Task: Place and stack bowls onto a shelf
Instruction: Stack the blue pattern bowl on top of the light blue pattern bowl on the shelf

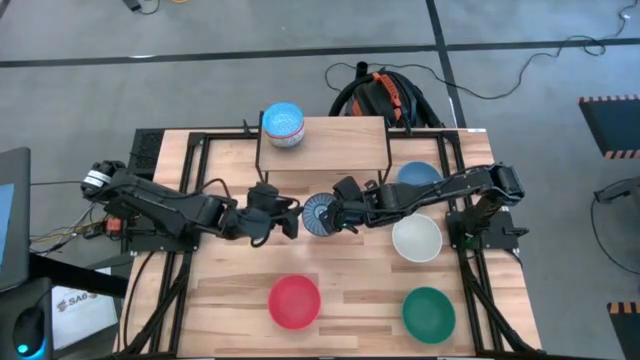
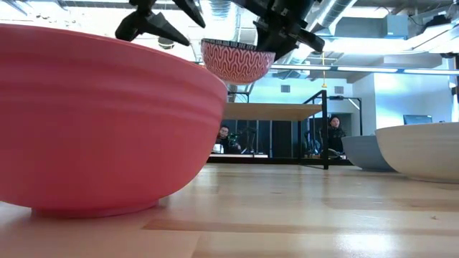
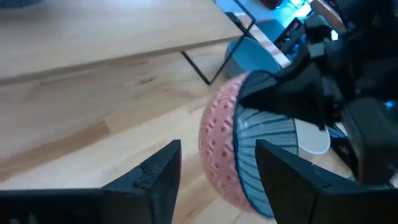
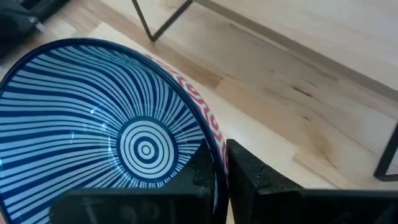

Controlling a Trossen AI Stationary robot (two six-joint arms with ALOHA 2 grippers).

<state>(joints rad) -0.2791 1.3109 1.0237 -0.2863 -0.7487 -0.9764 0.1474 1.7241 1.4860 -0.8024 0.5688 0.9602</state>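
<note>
The slatted wooden surface [image 1: 340,280] fills the middle of the high view, and most of the work is still on it. The shelf [image 1: 325,140], at upper centre of that view, carries only one stack so far: a light blue bowl [image 1: 283,124] at its left end, apparently sitting on at least one other bowl, though how many are nested there cannot be told.

Four bowls remain loose on the surface: a red bowl [image 1: 295,301] at lower centre, a teal green bowl [image 1: 428,311] at lower right, a white bowl [image 1: 416,238] right of centre, and a blue bowl [image 1: 418,176] just above it, beside the shelf's right legs.

The blue-and-white patterned bowl [image 1: 321,214], red-patterned on the outside, is at the centre, just below the shelf's front edge. In the low view it hangs clear of the surface at upper centre. The right gripper [image 1: 347,213] holds it, its jaws pinching the rim, one finger inside and one outside, as the right wrist view shows. The left gripper [image 1: 284,217] is just beside the bowl on its left with jaws part open.

By my reckoning the task is well short of halfway: the held bowl has yet to reach the shelf, and four more wait.
</note>
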